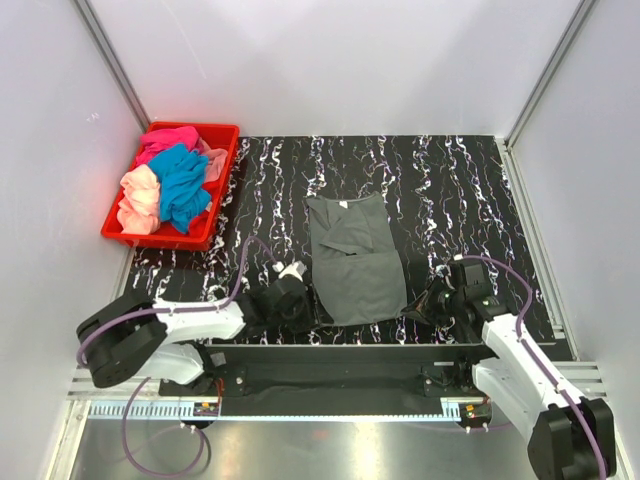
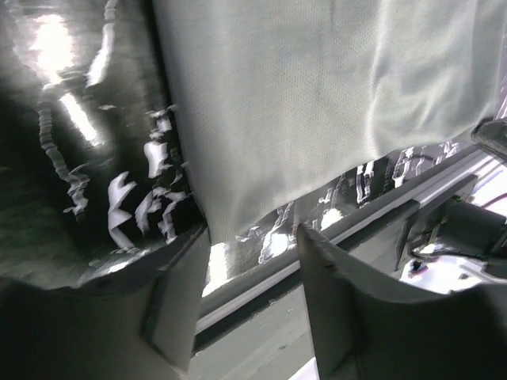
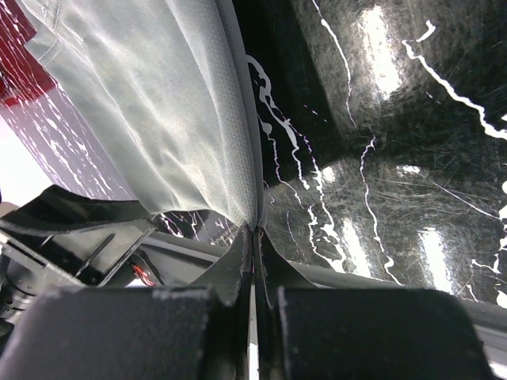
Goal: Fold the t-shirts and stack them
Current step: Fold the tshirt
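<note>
No text, label, brand or number can be read anywhere.

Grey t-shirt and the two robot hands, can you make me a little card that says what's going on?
Grey t-shirt: lying on the black table, near the middle
Left gripper: open, at the shirt's near left corner, holding nothing
Right gripper: shut on the shirt's near right corner
Red crate: far left, holds the other shirts, pink, teal and peach

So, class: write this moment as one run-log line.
left claw: open, empty | right claw: shut on grey t-shirt corner | grey t-shirt: lying on table
</note>
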Robot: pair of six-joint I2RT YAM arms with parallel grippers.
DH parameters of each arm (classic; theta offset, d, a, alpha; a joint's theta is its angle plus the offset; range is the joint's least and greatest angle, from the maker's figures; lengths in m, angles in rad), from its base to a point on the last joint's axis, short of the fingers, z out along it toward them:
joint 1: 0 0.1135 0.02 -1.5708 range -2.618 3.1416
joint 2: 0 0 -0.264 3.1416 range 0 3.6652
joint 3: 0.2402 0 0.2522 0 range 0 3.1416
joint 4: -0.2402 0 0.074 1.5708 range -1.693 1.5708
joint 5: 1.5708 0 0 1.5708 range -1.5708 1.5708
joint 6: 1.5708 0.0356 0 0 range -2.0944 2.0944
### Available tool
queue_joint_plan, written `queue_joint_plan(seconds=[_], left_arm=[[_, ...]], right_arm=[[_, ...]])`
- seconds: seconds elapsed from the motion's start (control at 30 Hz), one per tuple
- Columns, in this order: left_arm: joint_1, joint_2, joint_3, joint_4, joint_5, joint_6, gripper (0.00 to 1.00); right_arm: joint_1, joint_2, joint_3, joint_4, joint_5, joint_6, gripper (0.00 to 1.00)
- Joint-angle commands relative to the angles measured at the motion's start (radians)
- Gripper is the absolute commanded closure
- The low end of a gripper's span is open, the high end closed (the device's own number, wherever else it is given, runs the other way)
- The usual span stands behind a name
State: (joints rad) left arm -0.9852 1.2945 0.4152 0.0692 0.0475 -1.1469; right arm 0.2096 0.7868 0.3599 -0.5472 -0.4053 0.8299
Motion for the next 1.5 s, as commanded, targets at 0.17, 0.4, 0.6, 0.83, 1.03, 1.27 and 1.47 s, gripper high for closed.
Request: queue_joint_plan(seconds=[0.17,0.4,0.6,0.83,1.03,1.27,1.47], left_arm=[[-0.089,0.083,-0.004,-0.111,-0.098,-0.080,0.51],[-0.116,0.010,0.034,-0.299,-0.205,-0.068,0.46],[-0.122,-0.047,0.034,-0.396,-0.306,-0.094,0.45],[-0.132,-0.012,0.043,-0.315,-0.268,-0.094,0.45],[-0.138,0.060,0.019,-0.261,-0.245,-0.111,0.50],[-0.136,0.022,0.020,-0.290,-0.274,-0.108,0.61],[-0.138,-0.017,0.019,-0.330,-0.304,-0.086,1.00]], right_arm=[[0.008,-0.024,-0.018,0.001,-0.013,0.008,1.00],[0.008,-0.027,-0.018,0.001,-0.013,0.009,1.00],[0.008,-0.026,-0.013,0.006,-0.015,0.011,1.00],[0.008,-0.029,-0.032,0.024,-0.020,0.020,1.00],[0.010,-0.038,-0.024,0.006,-0.015,0.014,1.00],[0.008,-0.038,-0.036,0.020,-0.015,0.012,1.00],[0.010,-0.040,-0.036,0.020,-0.017,0.009,1.00]])
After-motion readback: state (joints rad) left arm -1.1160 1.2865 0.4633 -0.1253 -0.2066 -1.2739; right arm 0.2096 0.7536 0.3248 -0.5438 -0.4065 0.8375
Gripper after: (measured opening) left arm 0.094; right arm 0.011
